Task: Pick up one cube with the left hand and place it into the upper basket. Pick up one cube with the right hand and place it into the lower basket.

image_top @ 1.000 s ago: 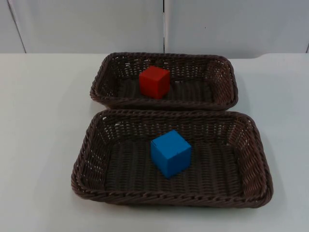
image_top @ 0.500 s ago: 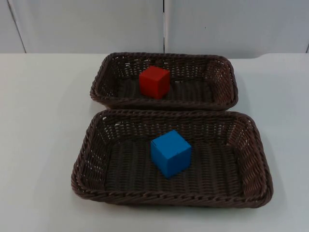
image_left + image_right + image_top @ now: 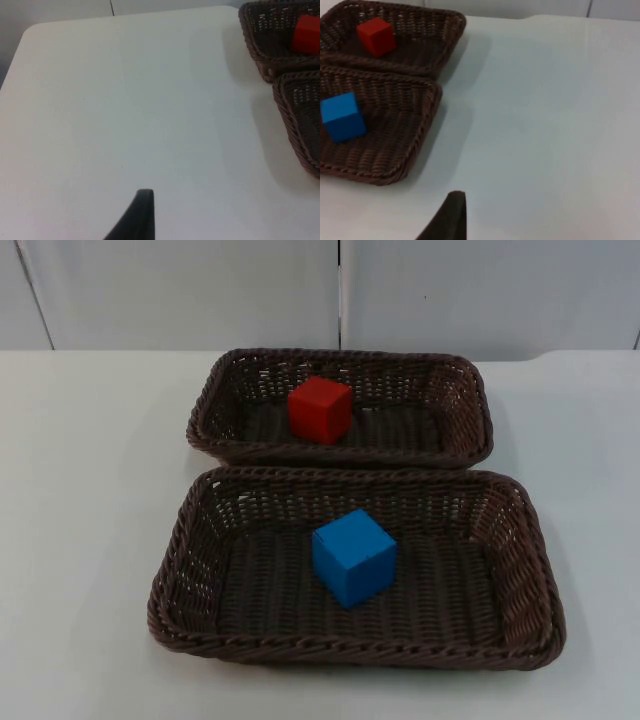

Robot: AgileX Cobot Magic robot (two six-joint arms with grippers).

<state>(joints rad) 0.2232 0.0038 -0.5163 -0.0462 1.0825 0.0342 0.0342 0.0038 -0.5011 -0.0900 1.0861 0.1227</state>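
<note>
The blue cube (image 3: 354, 557) lies on the floor of the lower basket (image 3: 170, 580), the near one in the top view, a little left of its middle and turned at an angle. Behind it, the red cube (image 3: 320, 410) sits in the upper basket (image 3: 478, 405), left of centre, and the two baskets almost touch along their long rims.

By the way things lie, I judge both placements already done, so the step in hand is only to keep the arms away. To do this well, each arm should wait over bare table (image 3: 90, 490), well apart from the wicker rims, so nothing gets knocked.

The left gripper (image 3: 142, 212) hangs over the white table beside the baskets' left ends. The right gripper (image 3: 452, 215) hangs over the table off the baskets' right ends, with both cubes visible from there. Of each one only one dark fingertip shows, so I cannot tell if the fingers are apart or together.

Compared with half a second and one second ago, nothing differs: cubes and baskets are in the same places.
</note>
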